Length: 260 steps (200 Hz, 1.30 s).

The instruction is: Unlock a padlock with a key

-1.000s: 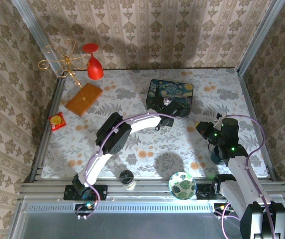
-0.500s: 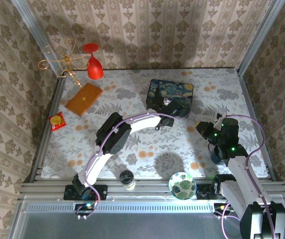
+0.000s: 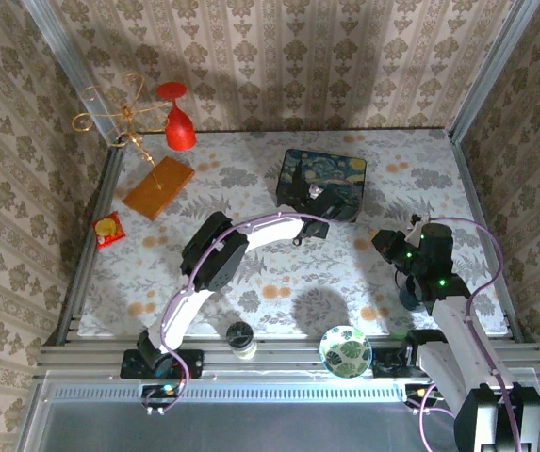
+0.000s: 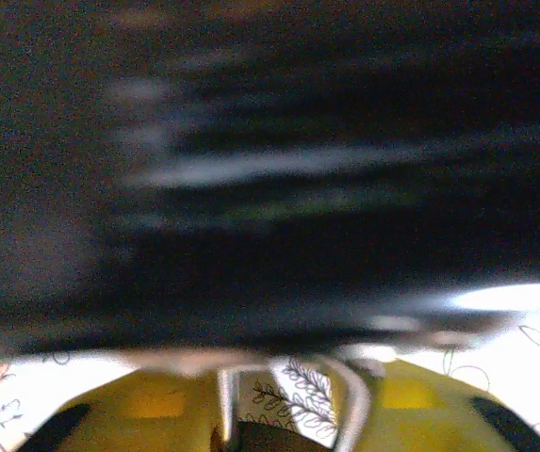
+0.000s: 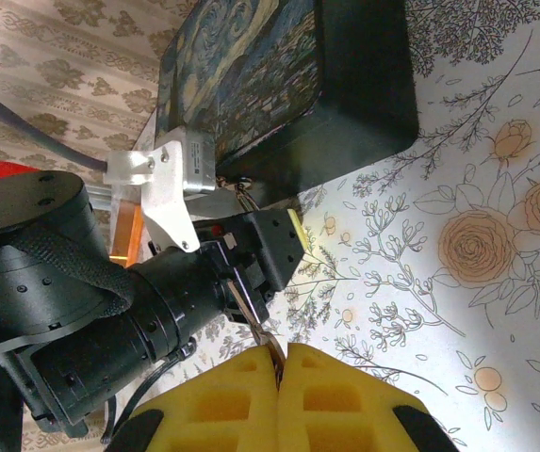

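Note:
The padlock's thin silvery shackle (image 4: 353, 399) stands between the yellow pads of my left gripper (image 4: 293, 395), and each shackle leg lies against a pad. Its body is a dark blur at the bottom edge. This gripper sits low against the near side of the dark blue starry-night box (image 3: 331, 169), at the box's foot (image 3: 321, 196). My right gripper (image 5: 279, 363) is shut on the key (image 5: 253, 321). The slim blade sticks out of the yellow pads and points at the left gripper's black finger (image 5: 274, 247). From above, the right gripper (image 3: 381, 241) hovers right of the box.
A red wine glass (image 3: 179, 127), a gold wire ornament (image 3: 119, 118) and a wooden block (image 3: 159, 186) stand at the back left. A red packet (image 3: 108, 229) lies by the left rail. A dark cup (image 3: 241, 336) and a patterned bowl (image 3: 345, 350) sit at the front edge.
Neither arm has clearly moved in the top view; the left gripper stays at the box and the right one stays beside it.

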{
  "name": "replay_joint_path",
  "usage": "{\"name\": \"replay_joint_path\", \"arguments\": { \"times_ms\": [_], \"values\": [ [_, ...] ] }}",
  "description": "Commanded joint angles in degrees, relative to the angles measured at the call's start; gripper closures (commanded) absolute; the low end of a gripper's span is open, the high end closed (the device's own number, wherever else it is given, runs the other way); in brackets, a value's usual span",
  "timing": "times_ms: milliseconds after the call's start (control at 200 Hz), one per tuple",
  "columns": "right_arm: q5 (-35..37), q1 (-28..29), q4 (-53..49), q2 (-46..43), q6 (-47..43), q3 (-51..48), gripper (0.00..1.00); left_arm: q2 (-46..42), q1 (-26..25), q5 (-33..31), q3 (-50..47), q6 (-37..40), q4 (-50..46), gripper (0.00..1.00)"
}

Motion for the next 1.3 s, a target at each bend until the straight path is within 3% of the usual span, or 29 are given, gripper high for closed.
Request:
{"name": "replay_joint_path", "arguments": {
  "times_ms": [0, 175, 295, 470, 860, 1296],
  "values": [
    [-1.1, -0.3, -0.1, -0.6, 0.5, 1.0, 1.00, -0.4, 1.1, -0.7, 1.0, 0.4, -1.9, 0.75],
    [-0.3, -0.2, 1.5, -1.1, -1.1, -1.2, 1.00, -1.6, 1.2, 2.9, 1.5, -2.8, -2.7, 0.77],
    [-0.1, -0.1, 5.2, -0.7, -1.8, -4.5, 1.00, -1.6, 1.3, 3.9, 4.9, -10.5, -8.3, 1.00],
    [-1.2, 0.8, 13.2, 1.9, -3.1, -8.6, 1.00, 0.1, 1.5, 9.9, 13.6, -16.8, -16.5, 1.00],
    [-6.1, 1.6, 24.6, 12.3, -7.5, -9.2, 1.00, 5.8, 2.1, 21.6, 26.8, -25.6, -19.5, 1.00],
    [-11.5, 1.7, 39.5, 27.2, -15.0, -4.9, 1.00, 6.1, 2.5, 34.5, 24.4, -38.0, -12.5, 1.00]
  ]
}}
